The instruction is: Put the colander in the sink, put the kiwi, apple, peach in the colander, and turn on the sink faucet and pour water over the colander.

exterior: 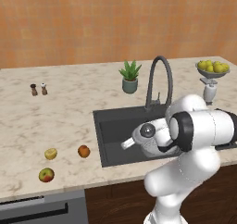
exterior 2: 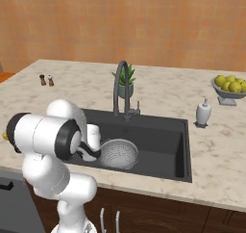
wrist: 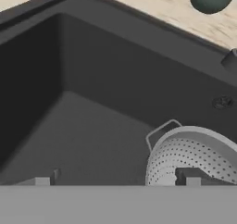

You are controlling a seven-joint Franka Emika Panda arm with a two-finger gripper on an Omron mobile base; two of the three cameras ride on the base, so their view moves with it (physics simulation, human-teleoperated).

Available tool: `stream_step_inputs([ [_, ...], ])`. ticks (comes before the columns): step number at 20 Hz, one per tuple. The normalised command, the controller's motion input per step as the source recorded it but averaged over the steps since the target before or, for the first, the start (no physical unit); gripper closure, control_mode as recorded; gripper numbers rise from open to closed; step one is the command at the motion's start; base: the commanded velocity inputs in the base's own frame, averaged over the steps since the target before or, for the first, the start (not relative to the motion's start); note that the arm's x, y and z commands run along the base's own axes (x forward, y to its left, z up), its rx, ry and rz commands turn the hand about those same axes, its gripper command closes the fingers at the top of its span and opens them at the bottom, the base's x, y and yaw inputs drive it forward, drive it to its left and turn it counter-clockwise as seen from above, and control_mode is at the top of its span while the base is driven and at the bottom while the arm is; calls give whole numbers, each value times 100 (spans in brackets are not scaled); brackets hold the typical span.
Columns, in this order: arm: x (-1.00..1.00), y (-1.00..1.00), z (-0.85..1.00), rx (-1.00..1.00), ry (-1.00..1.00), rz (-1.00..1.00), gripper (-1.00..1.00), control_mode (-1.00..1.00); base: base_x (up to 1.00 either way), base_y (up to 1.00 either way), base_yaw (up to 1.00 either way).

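Note:
The silvery perforated colander [exterior 2: 118, 153] stands upright on the floor of the dark grey sink [exterior 2: 158, 131], near its front left. In the hand view my gripper [wrist: 116, 181] is open, its fingertips [wrist: 41, 181] wide apart and up above the sink [wrist: 92, 126]. One tip is over bare basin floor and the other is above the colander [wrist: 196, 156] near its rim; nothing is gripped. On the counter left of the sink lie the kiwi [exterior: 51, 153], the peach [exterior: 84, 151] and the apple [exterior: 46, 174]. The gooseneck sink faucet [exterior: 159, 79] rises behind the basin.
A potted plant [exterior: 130, 77] stands left of the faucet. A grey bowl of yellow-green fruit [exterior: 212, 68] and a soap dispenser [exterior: 209, 90] are at the back right. Two small shakers [exterior: 39, 89] stand at the far left.

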Motion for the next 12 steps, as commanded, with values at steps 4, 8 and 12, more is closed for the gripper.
stream_step_inputs([
  [4,33,50,100,0,-4,0,-100,-100,0,0,0],
  [8,52,43,100,1,-2,0,-100,-100,0,0,0],
  [12,51,34,100,1,0,0,-100,-100,0,0,0],
])
